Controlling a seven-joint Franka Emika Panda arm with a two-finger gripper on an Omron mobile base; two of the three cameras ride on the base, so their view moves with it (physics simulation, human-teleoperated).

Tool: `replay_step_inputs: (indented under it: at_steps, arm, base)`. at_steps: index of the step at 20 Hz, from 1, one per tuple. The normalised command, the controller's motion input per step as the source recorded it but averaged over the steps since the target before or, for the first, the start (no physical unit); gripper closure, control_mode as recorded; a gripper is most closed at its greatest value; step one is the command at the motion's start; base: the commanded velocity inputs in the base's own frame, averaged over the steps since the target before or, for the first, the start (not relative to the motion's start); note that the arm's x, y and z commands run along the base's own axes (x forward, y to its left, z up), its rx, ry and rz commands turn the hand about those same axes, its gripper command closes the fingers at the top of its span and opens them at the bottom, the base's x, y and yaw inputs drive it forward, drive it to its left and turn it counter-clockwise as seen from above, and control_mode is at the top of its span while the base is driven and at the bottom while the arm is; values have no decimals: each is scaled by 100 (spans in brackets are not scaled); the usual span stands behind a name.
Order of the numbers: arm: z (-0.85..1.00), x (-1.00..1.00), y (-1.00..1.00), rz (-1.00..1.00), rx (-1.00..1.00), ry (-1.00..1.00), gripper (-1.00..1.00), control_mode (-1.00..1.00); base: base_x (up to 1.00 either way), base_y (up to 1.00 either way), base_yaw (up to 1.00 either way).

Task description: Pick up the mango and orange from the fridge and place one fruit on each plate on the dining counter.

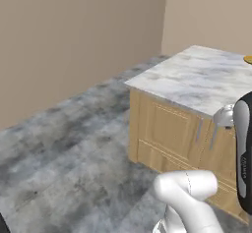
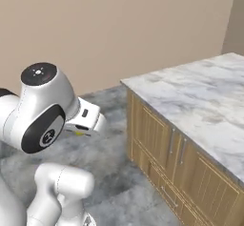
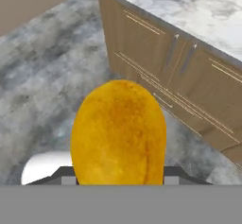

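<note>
Left base view: the dining counter [image 1: 197, 79] stands ahead of the arm, its veined marble top reaching away to the right and its brown wooden side panels facing the robot. A sliver of a yellow-orange plate rim [image 1: 248, 59] shows at the right edge, on the far part of the top. Grey mottled floor [image 1: 64, 148] lies open to the left, and a beige wall [image 1: 74, 35] closes the room behind it. The arm's dark forearm crosses the right edge in front of the counter's near corner.

Right base view: the counter's corner lies ahead and to the right of the hand, with bare floor between them. Its wooden doors carry slim silver handles [image 2: 171, 141]. A small bit of yellow, the mango [image 2: 78, 133], peeks out under the white hand, which hangs over the floor, short of the counter and higher than its top.

Hand view: the mango fills the middle, a large golden-yellow oval with darker orange mottling, seated in the gripper [image 3: 118, 173], whose fingers sit close against its two lower sides and hold it. Beyond the fruit, up and to the right, run the counter's wooden front and marble edge; to the left is floor.
</note>
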Motion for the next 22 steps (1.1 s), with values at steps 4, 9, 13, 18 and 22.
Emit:
replay_step_inputs:
  at_steps: [4,9,13,18,22]
  arm:
    - [0,0,0,0,0,0,100,100]
    - [0,0,0,0,0,0,100,100]
    - [0,0,0,0,0,0,100,100]
    - [0,0,0,0,0,0,100,100]
    - [0,0,0,0,0,0,100,100]
  base:
    - [3,0,-88]
    - [85,74,-37]
    - [100,100,-1]
    - [100,66,1]
    - [100,35,7]
